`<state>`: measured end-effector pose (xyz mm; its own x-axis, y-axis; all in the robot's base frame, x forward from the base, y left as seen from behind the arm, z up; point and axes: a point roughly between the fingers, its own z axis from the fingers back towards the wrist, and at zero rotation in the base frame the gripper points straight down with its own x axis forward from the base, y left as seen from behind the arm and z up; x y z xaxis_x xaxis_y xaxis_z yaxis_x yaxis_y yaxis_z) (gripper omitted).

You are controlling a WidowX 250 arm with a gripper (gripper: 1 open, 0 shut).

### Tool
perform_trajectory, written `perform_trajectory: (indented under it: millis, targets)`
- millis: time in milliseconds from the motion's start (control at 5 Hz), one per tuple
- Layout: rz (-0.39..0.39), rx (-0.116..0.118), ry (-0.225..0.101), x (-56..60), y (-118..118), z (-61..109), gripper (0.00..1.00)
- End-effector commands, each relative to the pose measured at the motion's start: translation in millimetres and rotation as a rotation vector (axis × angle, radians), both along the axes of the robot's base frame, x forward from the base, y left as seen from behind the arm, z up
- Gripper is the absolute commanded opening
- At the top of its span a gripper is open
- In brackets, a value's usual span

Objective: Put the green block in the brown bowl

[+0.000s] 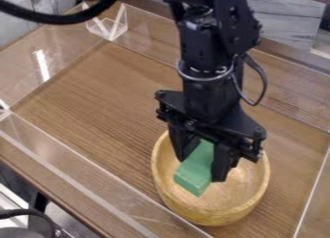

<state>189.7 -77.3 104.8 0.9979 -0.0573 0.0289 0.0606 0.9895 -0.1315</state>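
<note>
A: Currently, where does the green block sit?

B: Inside the brown bowl, tilted, its lower end down on the bowl's floor and its upper end between the fingers.

A: Jaw state?

B: Closed on the block. The gripper points straight down into the bowl.

A: Bowl position?

B: On the wooden worktop, near its front edge, toward the right corner. A clear plastic wall runs along that front edge, just beside the bowl.

Wood table w/ clear walls
</note>
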Motion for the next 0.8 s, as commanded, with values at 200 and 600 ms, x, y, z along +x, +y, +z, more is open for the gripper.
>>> perform_trajectory:
  millis: [200,600]
  targets:
    - [0.012,-0.013,-0.03,6.0,-3.2,5.0,0.0]
    - [0.011,-0.014,-0.032,7.1,-4.2,4.3,0.0]
